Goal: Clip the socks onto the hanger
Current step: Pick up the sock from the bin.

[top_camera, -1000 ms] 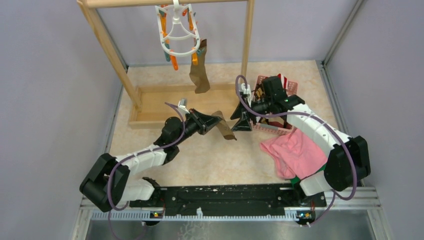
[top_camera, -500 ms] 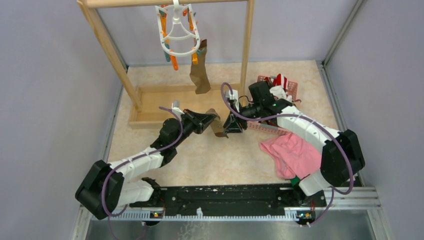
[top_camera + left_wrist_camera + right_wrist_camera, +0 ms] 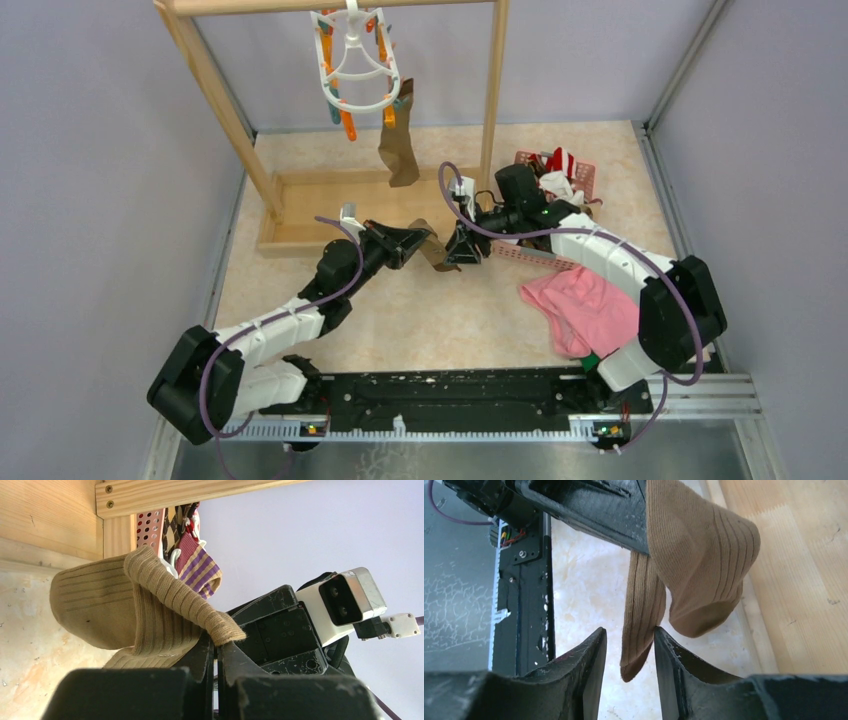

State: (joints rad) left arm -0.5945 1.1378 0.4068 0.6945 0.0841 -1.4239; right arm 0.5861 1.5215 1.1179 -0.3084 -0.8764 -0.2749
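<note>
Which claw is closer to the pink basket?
Right. The right claw sits just left of the pink basket; the left claw, gripping the tan sock, is farther left.

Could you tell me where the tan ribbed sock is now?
Top view, mid-table: the tan ribbed sock hangs from the shut left gripper, its end between the right gripper's fingers.

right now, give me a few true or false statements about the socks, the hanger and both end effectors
1. The left end effector is shut on a tan ribbed sock. True.
2. The right end effector is clamped tight on that sock. False: its fingers stand apart on either side of the sock's dangling end.
3. A brown sock hangs clipped to the hanger. True.
4. The pink cloth is draped over the hanger. False: it lies on the table by the right arm.
</note>
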